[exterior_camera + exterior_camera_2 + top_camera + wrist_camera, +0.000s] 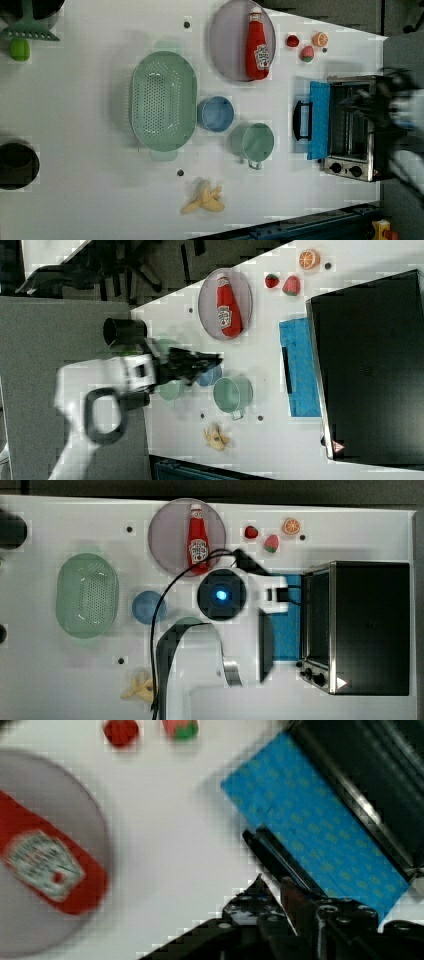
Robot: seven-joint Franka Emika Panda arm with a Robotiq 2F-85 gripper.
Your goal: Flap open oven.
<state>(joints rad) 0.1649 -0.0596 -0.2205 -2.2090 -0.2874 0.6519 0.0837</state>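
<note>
The oven (370, 625) stands at the top view's right, black on top with a silver frame and two knobs (312, 675). Its blue door (287, 630) lies flapped down flat on the table, and the dark inside shows in the left view behind the door (319, 120). The black bar handle (299, 120) sits at the door's outer edge. My gripper (281, 595) hangs over that edge. In the wrist view the handle (270, 852) runs in between the fingers (295, 892) of the gripper (277, 892), which are well above it.
A ketchup bottle (197, 537) lies on a grey plate (167, 527). Two strawberries (251, 532) and an orange slice (291, 526) sit behind the oven door. A green colander (87, 595), blue cup (147, 606), green mug (255, 142) and banana (140, 687) lie further left in the top view.
</note>
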